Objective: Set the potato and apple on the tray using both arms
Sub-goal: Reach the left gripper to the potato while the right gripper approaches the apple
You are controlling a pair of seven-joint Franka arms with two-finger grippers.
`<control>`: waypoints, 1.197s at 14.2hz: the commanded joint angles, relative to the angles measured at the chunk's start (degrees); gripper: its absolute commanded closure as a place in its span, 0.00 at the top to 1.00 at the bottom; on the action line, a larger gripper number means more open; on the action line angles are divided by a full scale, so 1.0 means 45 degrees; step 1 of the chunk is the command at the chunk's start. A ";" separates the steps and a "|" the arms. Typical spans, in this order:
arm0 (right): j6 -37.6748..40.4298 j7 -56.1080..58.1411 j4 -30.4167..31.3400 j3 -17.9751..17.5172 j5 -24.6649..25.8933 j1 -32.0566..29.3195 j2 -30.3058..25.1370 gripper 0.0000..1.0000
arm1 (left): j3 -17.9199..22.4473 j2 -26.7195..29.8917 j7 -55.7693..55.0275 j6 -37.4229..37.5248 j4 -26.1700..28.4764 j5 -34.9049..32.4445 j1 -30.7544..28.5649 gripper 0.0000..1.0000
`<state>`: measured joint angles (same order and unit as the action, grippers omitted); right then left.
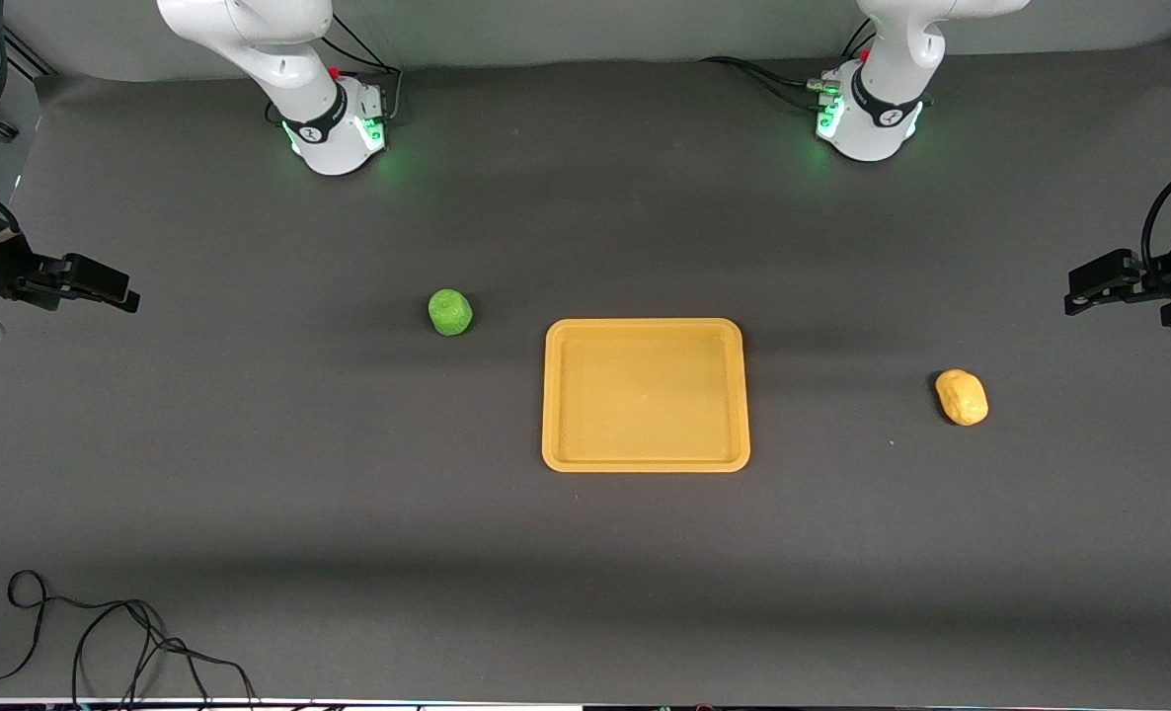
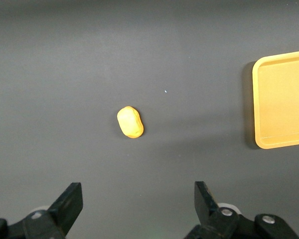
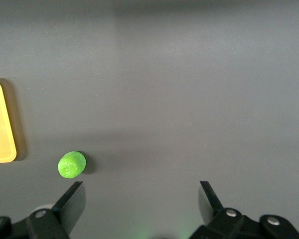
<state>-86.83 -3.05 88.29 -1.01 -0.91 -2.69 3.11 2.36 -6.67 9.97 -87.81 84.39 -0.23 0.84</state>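
Note:
The green apple (image 1: 450, 312) lies on the dark table beside the orange-yellow tray (image 1: 645, 395), toward the right arm's end. The yellow-tan potato (image 1: 962, 397) lies beside the tray toward the left arm's end. The tray holds nothing. My right gripper (image 1: 119, 292) hangs open and empty over the table's edge at the right arm's end, apart from the apple (image 3: 72, 164). My left gripper (image 1: 1081, 293) hangs open and empty over the edge at the left arm's end, apart from the potato (image 2: 130, 122). In the wrist views the left gripper (image 2: 138, 193) and right gripper (image 3: 139, 193) show wide gaps.
The two arm bases (image 1: 339, 133) (image 1: 867, 123) stand along the table's edge farthest from the front camera. A loose black cable (image 1: 102, 642) lies at the near corner toward the right arm's end. The tray's edge shows in both wrist views (image 2: 284, 99) (image 3: 0, 129).

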 commanded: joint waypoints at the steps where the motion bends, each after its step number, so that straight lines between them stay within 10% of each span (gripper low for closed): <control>1: 0.0019 0.0169 -0.0050 -0.0166 0.0162 -0.0183 -0.0065 1.00 | 0.0062 0.0252 -0.0687 0.0003 0.0290 -0.0006 0.0106 1.00; 6: 0.0097 0.0130 -0.0148 -0.0166 0.0143 -0.0164 0.0052 1.00 | 0.0062 0.0212 -0.0537 -0.0287 0.1123 -0.0007 -0.0010 0.99; 11: 0.0039 0.0169 -0.0284 -0.0205 0.0143 -0.0164 0.0247 1.00 | 0.0160 -0.0156 0.0089 -0.6119 0.6512 -0.0027 -0.0263 0.99; 17: -0.0136 -0.0278 0.0648 -0.0264 -0.0013 0.0848 -0.0121 1.00 | 0.0199 -0.3395 0.0362 -1.2370 0.8981 -0.0261 -0.0597 0.93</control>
<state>-86.85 -3.07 88.61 -1.79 -0.97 -1.61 3.97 3.02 -18.17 10.40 -136.95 123.47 -0.58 -1.85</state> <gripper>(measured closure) 0.000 0.066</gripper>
